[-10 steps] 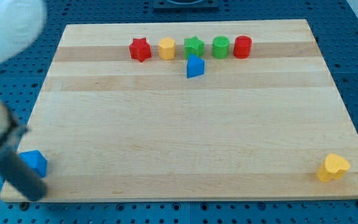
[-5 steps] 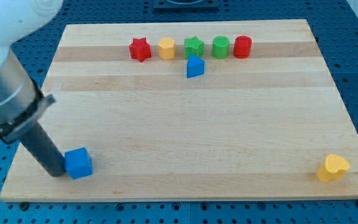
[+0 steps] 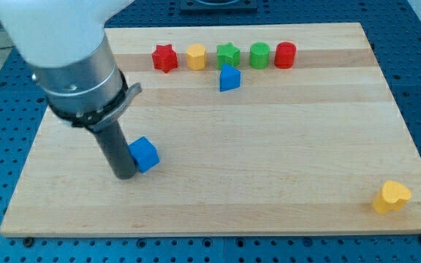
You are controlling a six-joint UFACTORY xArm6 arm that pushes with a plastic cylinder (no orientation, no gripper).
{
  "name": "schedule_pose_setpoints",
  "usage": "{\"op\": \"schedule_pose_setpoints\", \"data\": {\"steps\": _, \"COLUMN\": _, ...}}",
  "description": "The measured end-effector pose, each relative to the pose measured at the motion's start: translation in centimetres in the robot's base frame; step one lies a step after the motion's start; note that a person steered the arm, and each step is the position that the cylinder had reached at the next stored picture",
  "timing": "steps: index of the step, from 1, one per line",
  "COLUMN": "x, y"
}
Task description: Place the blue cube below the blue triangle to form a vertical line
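My tip (image 3: 125, 175) is down on the bench (image 3: 269, 175), pressed right against the left side of the blue cube (image 3: 144, 154), which sits in the left half of the board, about mid-height. This tool is a plain dark rod, so there are no jaws to spread or pinch; it simply touches the cube's side. The blue triangle (image 3: 229, 77) sits well apart from the cube, up and to the view's right, just under the top row. That row runs along the view's top: red star (image 3: 164, 58), yellow hexagon-like block (image 3: 196, 56), green star (image 3: 228, 54), green cylinder (image 3: 259, 54), red cylinder (image 3: 285, 55). The triangle lies just below the green star, nearly touching it. Between cube and triangle only bare wood shows. A yellow heart-like block (image 3: 392, 196) rests alone near the bottom right corner
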State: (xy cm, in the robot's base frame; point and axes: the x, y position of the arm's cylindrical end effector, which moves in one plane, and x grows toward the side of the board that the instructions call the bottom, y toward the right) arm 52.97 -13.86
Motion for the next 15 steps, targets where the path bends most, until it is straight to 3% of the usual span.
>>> {"op": "schedule_pose_setpoints", "data": {"steps": 2, "x": -5.0, "y": 2.8}}
{"op": "schedule_pose_setpoints", "data": {"steps": 4, "x": -7.1, "y": 8.0}}
{"op": "schedule_pose_setpoints", "data": {"steps": 6, "x": -10.2, "y": 8.3}}
{"op": "schedule_pose_setpoints", "data": {"steps": 15, "x": -12.5, "y": 9.9}}
